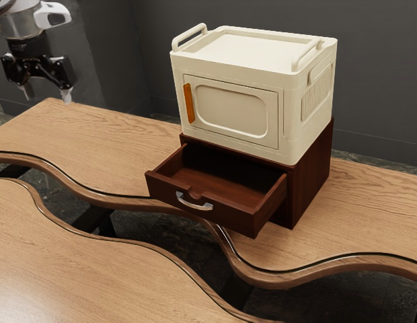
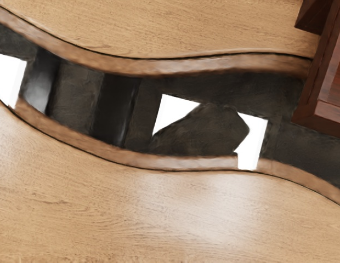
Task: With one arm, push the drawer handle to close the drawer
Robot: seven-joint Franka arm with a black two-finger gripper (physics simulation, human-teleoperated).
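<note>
Fingers (image 1: 67, 95) stand apart, released, grasping nothing, well apart from the drawer (image 1: 245, 223). In the exterior view, the drawer's silver handle (image 1: 194, 202) lies at about four o'clock from them. The drawer is open, jutting towards seven o'clock from its dark wooden cabinet (image 1: 311, 176), which sits on the wavy-edged table (image 1: 94, 134). On the cabinet rests a cream box (image 1: 309, 97), its orange handle (image 1: 189, 103) at about nine o'clock on the door.

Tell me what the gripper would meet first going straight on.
Pointing down, the gripper would probably come first to the dark gap between the wavy table edges; depth is unclear.
</note>
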